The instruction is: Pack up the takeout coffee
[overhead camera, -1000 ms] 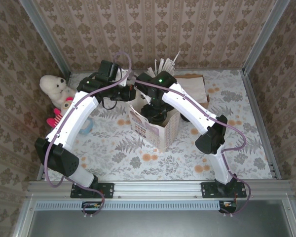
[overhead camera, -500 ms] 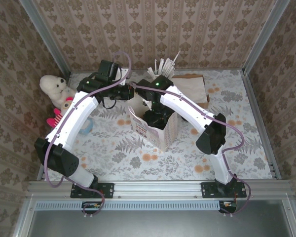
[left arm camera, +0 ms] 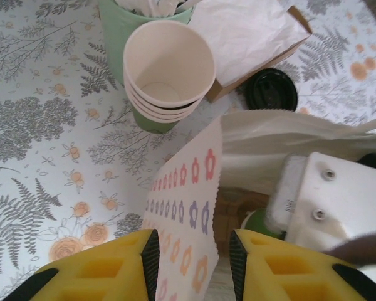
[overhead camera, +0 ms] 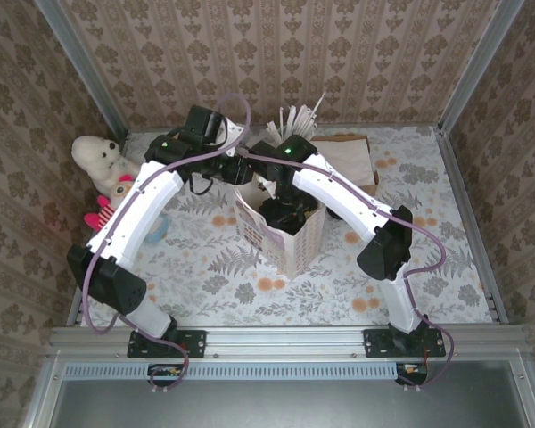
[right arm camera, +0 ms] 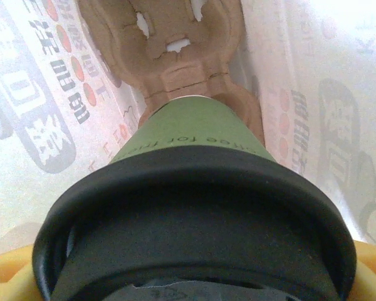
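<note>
Stack of cream paper cups (left arm camera: 169, 66) upright on fern-printed surface (left arm camera: 37, 125). Just behind stack, green holder of white straws (left arm camera: 116, 31). Beside stack, brown cardboard box of white napkins (left arm camera: 299, 17) and round black lid (left arm camera: 271, 89). Well apart from stack, white plush bear (overhead camera: 102, 159).

takeout coffee (right arm camera: 194, 188): lid cropped below | right fingers (right arm camera: 3, 274): mostly hidden

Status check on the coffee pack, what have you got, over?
Left gripper open, straddling the white paper bag at its rim. Right gripper shut on the takeout coffee, down inside the bag above the cardboard carrier. Nothing seen in the way.
</note>
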Tool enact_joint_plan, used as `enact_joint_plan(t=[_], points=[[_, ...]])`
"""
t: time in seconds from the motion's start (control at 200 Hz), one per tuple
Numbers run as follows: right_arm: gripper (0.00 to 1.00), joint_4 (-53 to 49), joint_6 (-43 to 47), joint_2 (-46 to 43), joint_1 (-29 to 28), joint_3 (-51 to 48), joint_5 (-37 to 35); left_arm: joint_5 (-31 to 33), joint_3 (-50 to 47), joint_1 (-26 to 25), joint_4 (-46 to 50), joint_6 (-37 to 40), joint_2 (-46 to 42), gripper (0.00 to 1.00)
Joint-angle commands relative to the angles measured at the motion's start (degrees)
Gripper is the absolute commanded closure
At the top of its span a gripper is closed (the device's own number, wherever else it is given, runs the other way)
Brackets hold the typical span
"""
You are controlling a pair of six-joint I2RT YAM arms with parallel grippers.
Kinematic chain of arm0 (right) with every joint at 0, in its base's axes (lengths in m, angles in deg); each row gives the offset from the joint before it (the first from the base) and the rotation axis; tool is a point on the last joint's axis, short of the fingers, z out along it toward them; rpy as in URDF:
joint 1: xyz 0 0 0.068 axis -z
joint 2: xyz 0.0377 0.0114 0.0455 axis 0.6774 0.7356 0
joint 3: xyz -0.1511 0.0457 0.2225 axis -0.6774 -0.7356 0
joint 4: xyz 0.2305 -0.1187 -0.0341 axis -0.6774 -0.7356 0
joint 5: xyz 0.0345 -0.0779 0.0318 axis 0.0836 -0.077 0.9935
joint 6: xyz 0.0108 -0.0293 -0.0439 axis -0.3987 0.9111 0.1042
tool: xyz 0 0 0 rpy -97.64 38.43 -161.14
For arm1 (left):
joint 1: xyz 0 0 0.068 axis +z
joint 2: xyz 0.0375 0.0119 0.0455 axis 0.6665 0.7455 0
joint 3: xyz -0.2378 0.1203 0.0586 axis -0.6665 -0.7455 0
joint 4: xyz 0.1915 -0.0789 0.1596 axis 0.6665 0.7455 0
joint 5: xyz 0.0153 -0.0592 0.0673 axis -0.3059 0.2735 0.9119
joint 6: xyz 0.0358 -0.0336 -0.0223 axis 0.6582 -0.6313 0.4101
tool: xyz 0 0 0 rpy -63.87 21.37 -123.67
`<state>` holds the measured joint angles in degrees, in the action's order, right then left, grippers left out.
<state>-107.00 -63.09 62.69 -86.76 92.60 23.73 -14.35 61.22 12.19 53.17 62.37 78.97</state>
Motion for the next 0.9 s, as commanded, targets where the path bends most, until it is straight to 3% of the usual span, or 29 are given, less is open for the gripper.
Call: enact_joint_plan(t=[0.0,0.195,0.46,0.895], points=[[0.55,-8.1,1.1,-1.67,0.2,1.05,1.2,2.2,2.44,-0.28,3.21,3.21,2.78,0.63],[0.55,-8.58,1.11,-1.97,0.22,0.81,1.48,1.46,1.91,-0.3,2.04,4.43,3.62,0.61],[0.56,-10.47,0.35,-2.76,0.09,-1.24,0.27,3.27,0.61,-0.1,0.6,5.38,2.53,1.0],[0.55,-10.3,0.33,-2.6,0.15,-6.42,-0.35,3.02,0.47,1.46,0.75,5.51,1.8,1.0]])
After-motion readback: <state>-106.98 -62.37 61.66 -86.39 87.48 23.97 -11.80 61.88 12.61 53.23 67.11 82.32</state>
